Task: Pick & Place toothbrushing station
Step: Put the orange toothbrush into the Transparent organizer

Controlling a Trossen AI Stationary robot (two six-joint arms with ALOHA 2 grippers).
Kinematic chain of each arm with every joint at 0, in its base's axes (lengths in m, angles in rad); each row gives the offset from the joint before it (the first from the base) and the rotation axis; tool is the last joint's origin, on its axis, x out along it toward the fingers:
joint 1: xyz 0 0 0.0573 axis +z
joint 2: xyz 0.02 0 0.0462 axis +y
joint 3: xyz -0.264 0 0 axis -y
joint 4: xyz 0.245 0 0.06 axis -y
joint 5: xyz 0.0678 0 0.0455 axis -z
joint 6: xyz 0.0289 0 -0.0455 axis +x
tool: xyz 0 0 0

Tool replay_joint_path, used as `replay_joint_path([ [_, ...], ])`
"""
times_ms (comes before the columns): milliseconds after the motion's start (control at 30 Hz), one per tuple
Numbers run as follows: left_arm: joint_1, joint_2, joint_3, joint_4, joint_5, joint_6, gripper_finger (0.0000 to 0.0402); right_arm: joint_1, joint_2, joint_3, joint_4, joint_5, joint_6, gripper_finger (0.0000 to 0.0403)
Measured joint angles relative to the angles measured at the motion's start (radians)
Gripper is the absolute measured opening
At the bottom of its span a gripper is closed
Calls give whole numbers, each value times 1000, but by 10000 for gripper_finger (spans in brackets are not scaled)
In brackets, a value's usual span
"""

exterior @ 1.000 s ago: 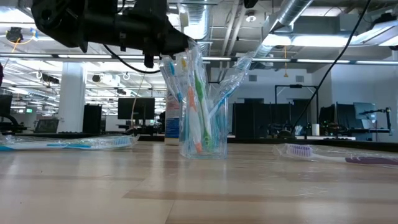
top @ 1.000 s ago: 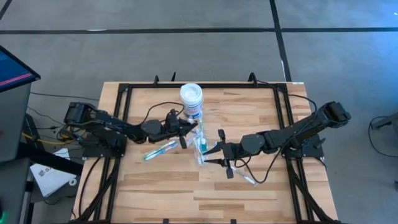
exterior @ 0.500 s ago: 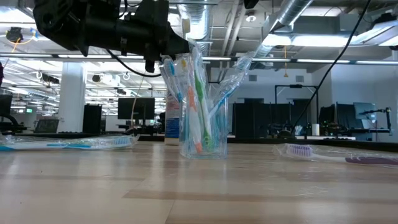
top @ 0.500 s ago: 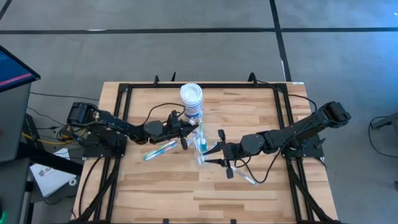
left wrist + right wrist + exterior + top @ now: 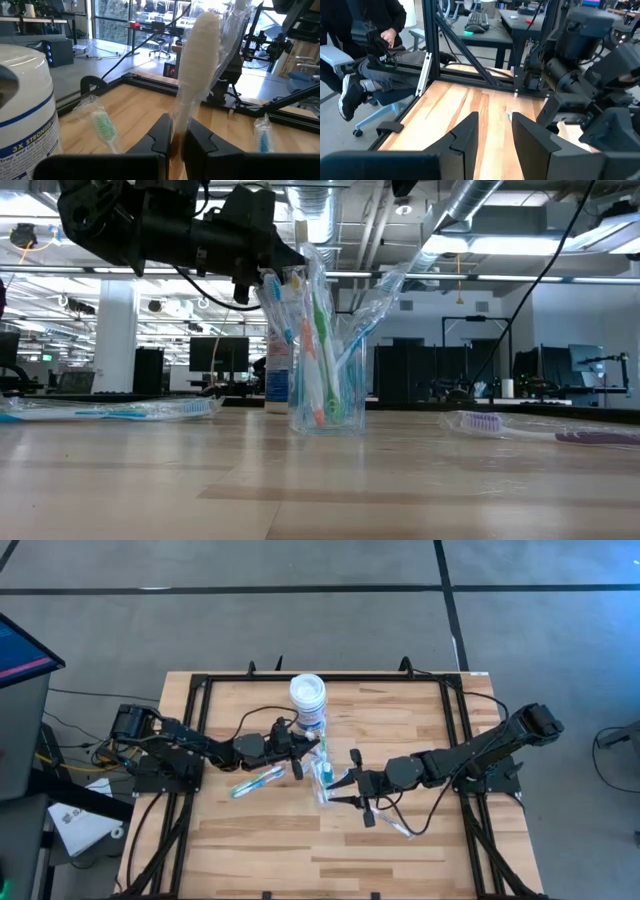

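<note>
Front of table: a wrapped toothbrush with purple bristles (image 5: 520, 425) lies flat on the wood to one side, and a wrapped blue toothbrush (image 5: 110, 410) lies flat at the other.
Clear cup (image 5: 328, 395): stands upright mid-table, already holding several wrapped toothbrushes in blue, green and white.
Left gripper (image 5: 300, 748): just beside the cup's rim, raised above the table, fingers pinched shut on a wrapped white toothbrush (image 5: 197, 55).
Brush relative to the fingers: its handle sits between the two fingertips (image 5: 162, 134) and its bristle head stands up well clear of them.
Right gripper (image 5: 492, 131): on the cup's other side, near it; fingers apart, nothing between them.
White jar (image 5: 308, 697): larger, blue-labelled, behind the cup and not part of the station.
Doing this step well, as a judgement: line the brush's lower end over the cup's mouth, slip it between the brushes already there, and release only once it rests inside, so the light cup stays upright.
</note>
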Motion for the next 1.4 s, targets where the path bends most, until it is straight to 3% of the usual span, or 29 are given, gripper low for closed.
replay_joint_path([
  [200,0,0,0,0,25,0,20,0,7,0,-5,0,0,109],
  [1033,8,-16,-1,12,48,-9,128,0,6,0,-3,0,0,109],
  [1400,15,-23,0,38,14,-9,93,0,6,0,-3,0,-2,109],
])
